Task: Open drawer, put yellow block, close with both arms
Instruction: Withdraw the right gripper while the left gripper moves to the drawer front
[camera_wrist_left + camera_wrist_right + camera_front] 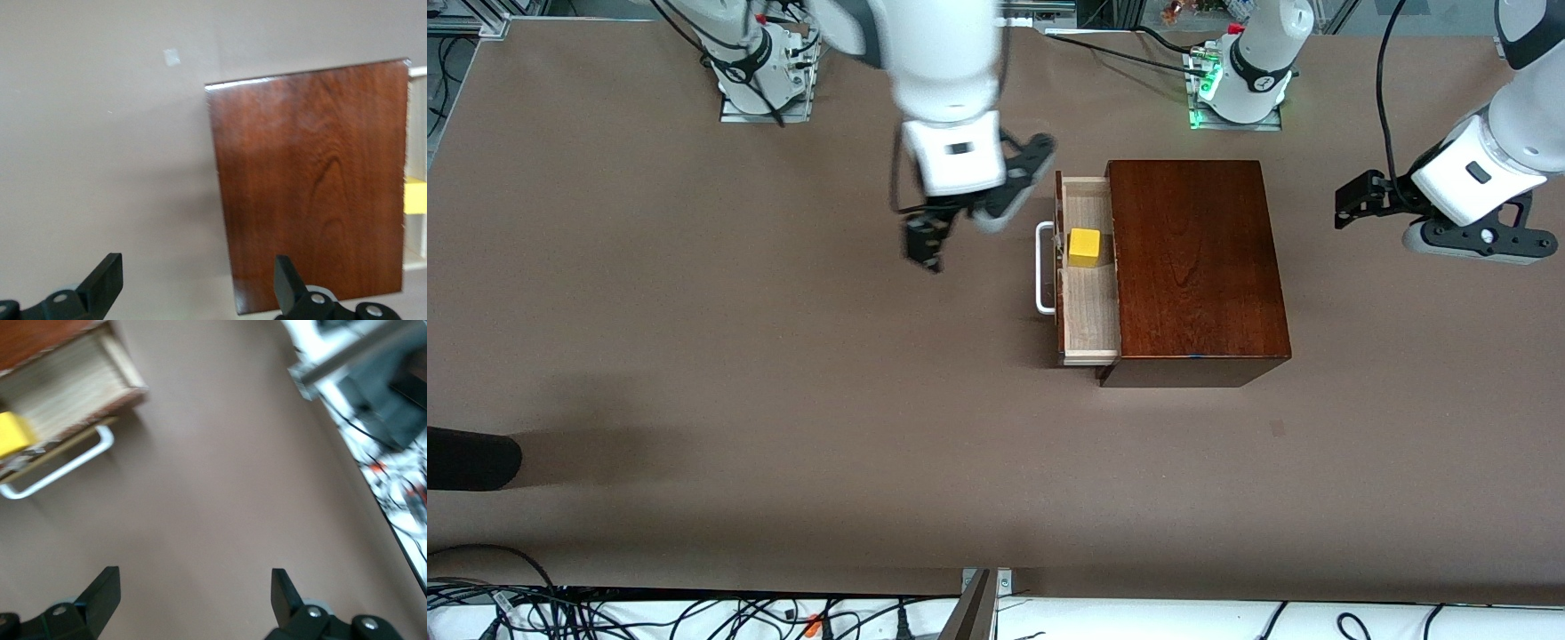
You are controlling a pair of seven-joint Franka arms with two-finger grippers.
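The drawer stands pulled out of the dark wooden box, its white handle toward the right arm's end of the table. The yellow block lies in the drawer; it also shows in the right wrist view and at the edge of the left wrist view. My right gripper is open and empty over bare table beside the handle. My left gripper is open and empty over the table at the box's closed end.
The box top fills much of the left wrist view. A dark object lies at the table edge toward the right arm's end. Cables run along the edge nearest the front camera.
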